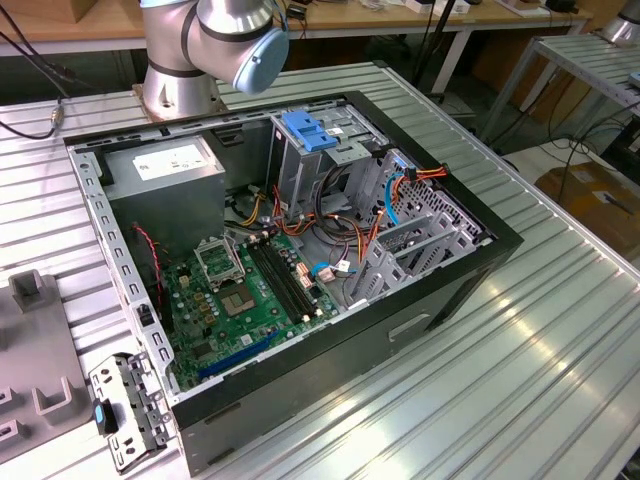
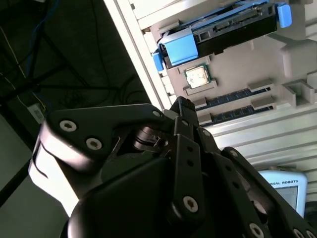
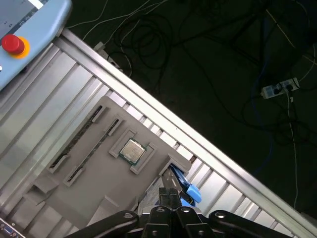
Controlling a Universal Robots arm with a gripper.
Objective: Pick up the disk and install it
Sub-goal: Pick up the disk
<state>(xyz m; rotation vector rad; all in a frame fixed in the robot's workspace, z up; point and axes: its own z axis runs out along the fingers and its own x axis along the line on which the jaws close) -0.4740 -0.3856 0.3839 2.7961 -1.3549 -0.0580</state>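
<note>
Second wrist view: dark disk (image 2: 237, 28) in bright-blue carrier lies apart from the tool (image 2: 180, 104), jaws together.

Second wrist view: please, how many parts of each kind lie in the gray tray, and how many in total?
Disk: 1
Square chip: 1
Memory sticks: 2
Total in the gray tray: 4
</note>
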